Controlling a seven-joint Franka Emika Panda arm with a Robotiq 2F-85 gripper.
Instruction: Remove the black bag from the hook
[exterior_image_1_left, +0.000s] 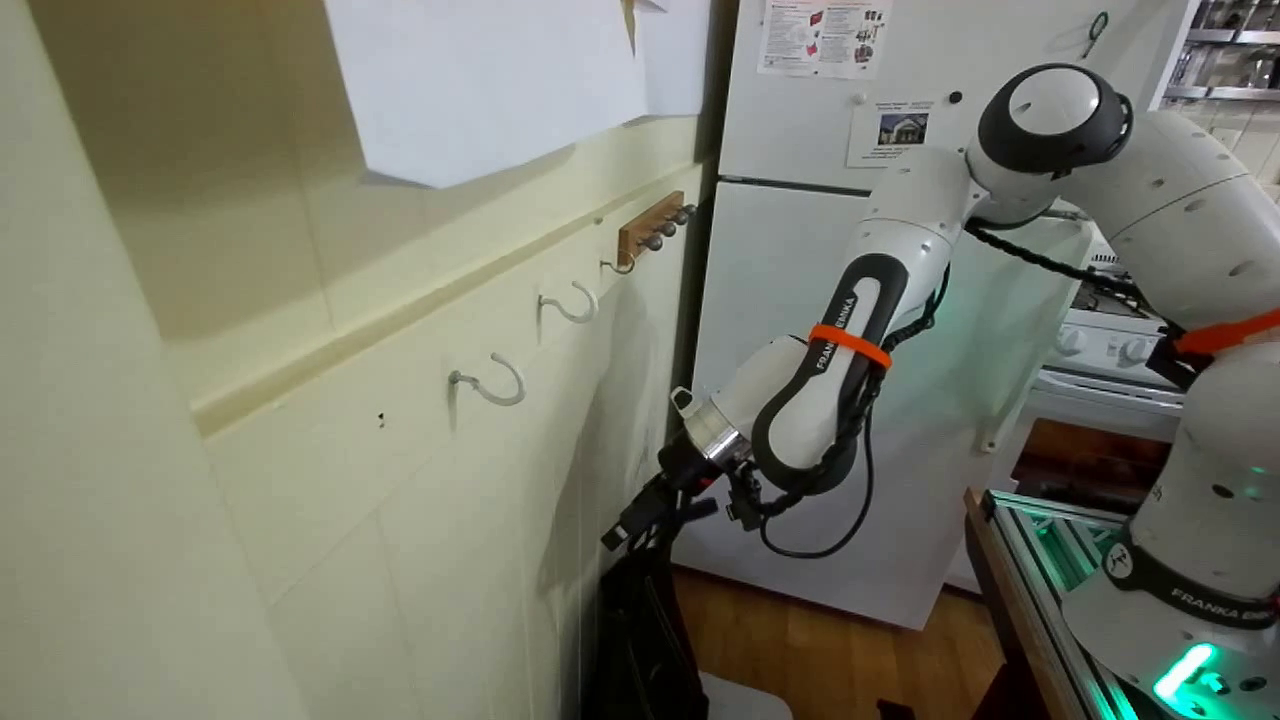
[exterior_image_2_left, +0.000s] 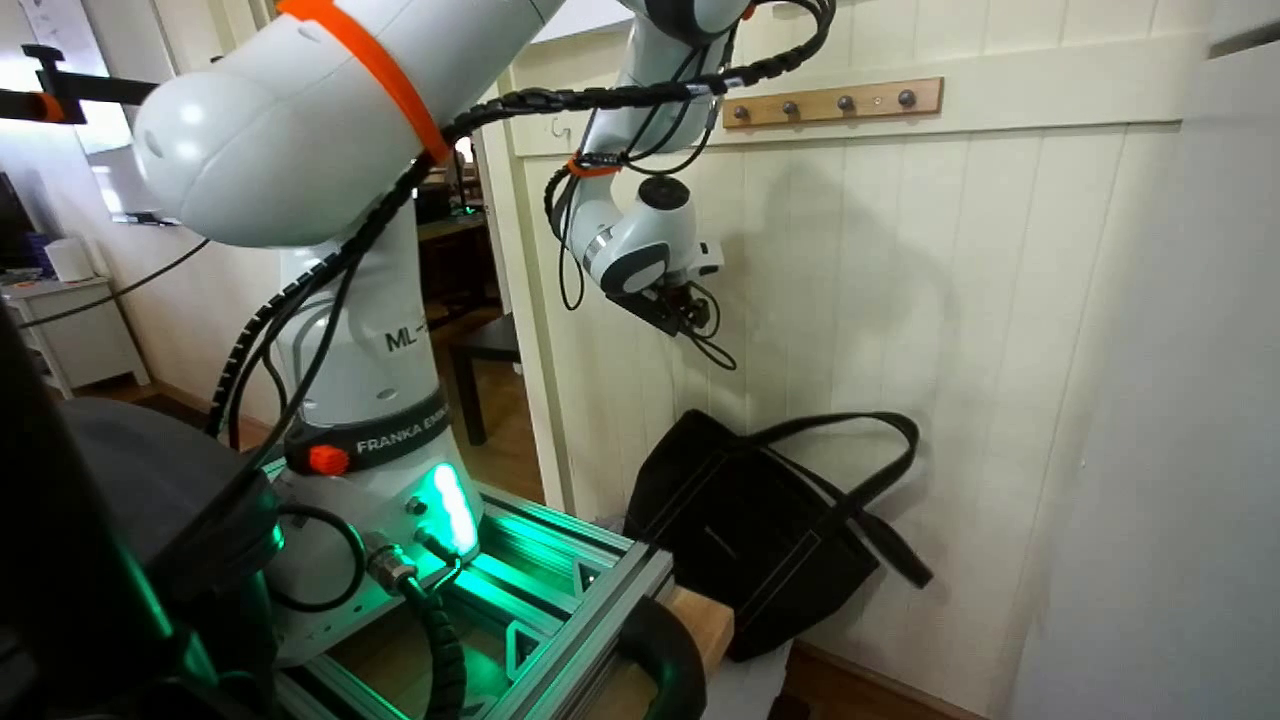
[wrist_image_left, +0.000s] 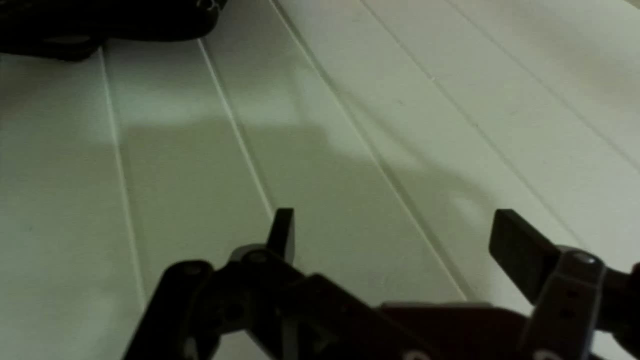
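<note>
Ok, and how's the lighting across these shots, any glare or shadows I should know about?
In the wrist view, dim and greenish, with patchy shadow over the panelled wall and the gripper mostly dark; in both exterior views, the green base light glares and a soft shadow falls on that wall; in an exterior view, the black bag loses most fabric detail to darkness.

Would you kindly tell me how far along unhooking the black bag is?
Done: the black bag looks off the wooden hook rail, slumped well below it. Under way: no grasp; the hand is open and empty. Left: probably just backing away, since the bag lies clear of the hand.
</note>
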